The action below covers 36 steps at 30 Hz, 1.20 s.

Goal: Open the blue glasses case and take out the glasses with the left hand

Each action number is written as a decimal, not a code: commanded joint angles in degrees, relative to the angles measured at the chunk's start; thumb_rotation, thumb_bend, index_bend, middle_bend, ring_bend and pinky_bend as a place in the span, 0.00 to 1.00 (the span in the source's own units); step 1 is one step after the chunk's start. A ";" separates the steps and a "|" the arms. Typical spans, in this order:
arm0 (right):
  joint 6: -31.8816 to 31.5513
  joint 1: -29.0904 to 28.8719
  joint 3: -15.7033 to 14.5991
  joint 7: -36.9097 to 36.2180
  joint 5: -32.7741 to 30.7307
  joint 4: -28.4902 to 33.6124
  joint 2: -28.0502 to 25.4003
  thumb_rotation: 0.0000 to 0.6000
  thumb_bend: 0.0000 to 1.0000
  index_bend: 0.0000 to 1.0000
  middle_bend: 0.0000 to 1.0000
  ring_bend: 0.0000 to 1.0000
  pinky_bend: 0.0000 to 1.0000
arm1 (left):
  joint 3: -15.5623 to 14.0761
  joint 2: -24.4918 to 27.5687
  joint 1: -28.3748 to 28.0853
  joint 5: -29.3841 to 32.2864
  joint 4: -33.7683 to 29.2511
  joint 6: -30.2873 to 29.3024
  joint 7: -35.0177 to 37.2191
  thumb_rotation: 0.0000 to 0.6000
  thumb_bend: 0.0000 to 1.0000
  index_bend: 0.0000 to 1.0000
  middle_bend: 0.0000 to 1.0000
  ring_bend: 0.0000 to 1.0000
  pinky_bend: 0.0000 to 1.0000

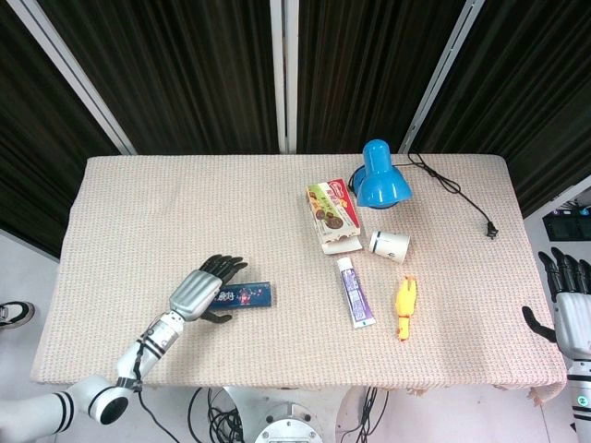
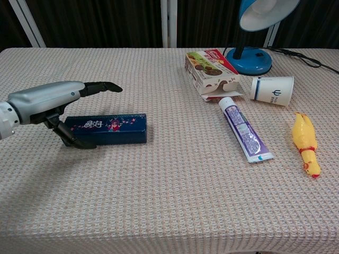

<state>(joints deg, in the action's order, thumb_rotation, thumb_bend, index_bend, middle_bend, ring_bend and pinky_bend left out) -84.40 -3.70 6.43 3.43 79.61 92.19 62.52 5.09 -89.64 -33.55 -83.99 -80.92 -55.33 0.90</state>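
Note:
The blue glasses case (image 1: pixel 247 295) (image 2: pixel 108 128) lies closed on the woven cloth, left of the table's middle and about midway between front and back. My left hand (image 1: pixel 199 291) (image 2: pixel 50 100) is at its left end. The fingers stretch out flat above and behind the case, and the thumb reaches down in front of it; nothing is gripped. No glasses are visible. My right hand (image 1: pixel 568 300) hangs off the table's right edge with its fingers spread upward and nothing in it; the chest view does not show it.
To the right of the case lie a toothpaste tube (image 1: pixel 355 291), a yellow rubber chicken (image 1: pixel 405 307), a tipped paper cup (image 1: pixel 390 245) and an opened snack box (image 1: pixel 333 215). A blue desk lamp (image 1: pixel 381 177) stands at the back, its cord (image 1: pixel 462 198) trailing right.

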 commanded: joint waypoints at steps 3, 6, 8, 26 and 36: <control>0.66 -0.07 0.12 -0.27 -0.83 -0.54 0.28 1.00 0.21 0.00 0.00 0.00 0.00 | 0.74 -0.82 -0.54 2.54 2.43 0.71 0.71 1.00 0.13 0.07 0.04 0.00 0.03; 1.44 -0.21 -0.11 -0.28 -1.10 -0.90 0.54 1.00 0.21 0.00 0.00 0.00 0.00 | 1.02 -0.86 -0.30 3.30 3.38 0.07 1.40 1.00 0.13 0.07 0.05 0.00 0.03; 1.74 -0.30 -0.21 -0.28 -1.10 -1.07 0.68 1.00 0.21 0.00 0.00 0.00 0.00 | 1.19 -0.94 -0.23 3.49 4.09 -0.41 1.75 1.00 0.13 0.07 0.05 0.00 0.03; 2.39 -0.39 -0.35 -0.28 -1.27 -0.62 0.39 1.00 0.21 0.00 0.00 0.00 0.00 | -0.71 2.01 0.32 -0.58 3.56 -4.67 6.03 1.00 0.17 0.08 0.11 0.00 0.05; 2.51 -0.40 -0.46 0.98 -1.57 0.36 0.31 1.00 0.21 0.00 0.00 0.00 0.00 | -2.67 3.48 -0.82 -3.82 3.18 -4.34 9.46 1.00 0.21 0.10 0.20 0.00 0.07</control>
<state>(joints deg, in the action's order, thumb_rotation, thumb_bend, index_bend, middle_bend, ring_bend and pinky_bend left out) -81.93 -4.12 5.90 4.23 78.25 92.42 62.88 2.50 -86.21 -34.28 -87.75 -77.71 -59.77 10.27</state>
